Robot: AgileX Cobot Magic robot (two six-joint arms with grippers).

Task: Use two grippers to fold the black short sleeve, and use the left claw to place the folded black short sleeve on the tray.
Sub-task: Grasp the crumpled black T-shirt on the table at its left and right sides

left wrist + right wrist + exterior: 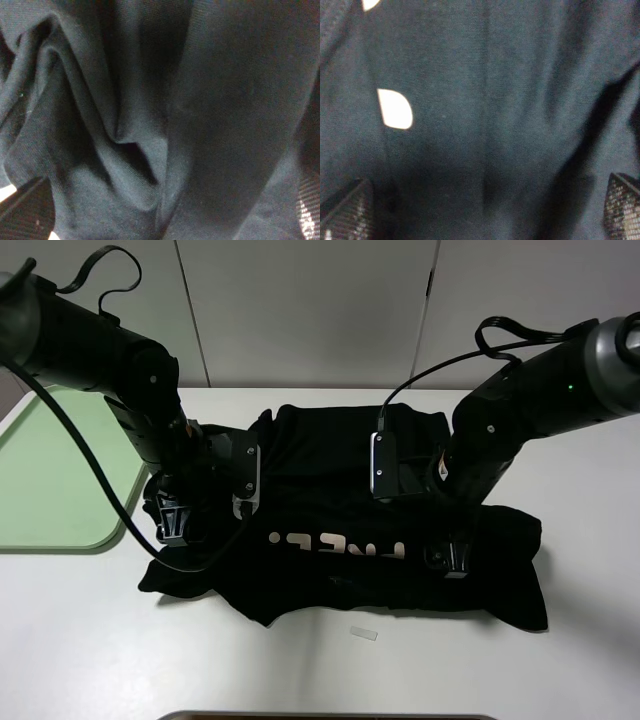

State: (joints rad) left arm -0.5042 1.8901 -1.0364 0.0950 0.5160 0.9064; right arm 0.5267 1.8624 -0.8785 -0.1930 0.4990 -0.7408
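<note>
Hovering well above black short sleeve (330,455), left pincer (172,522) & right pincer (452,560) both wide, nothing held. Cloth prob. soft, limp, light; pinch edge nearest counter (520,670) front.

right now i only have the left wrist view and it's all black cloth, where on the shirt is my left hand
Observer: Your left hand is up above the left end of the black short sleeve, which lies bunched across the table.
Operator: where's the right hand
Observer: The right hand is up above the shirt's right end, jaws open.
Operator: and the tray
Observer: The tray lies left of the shirt; the shirt is not on it.
</note>
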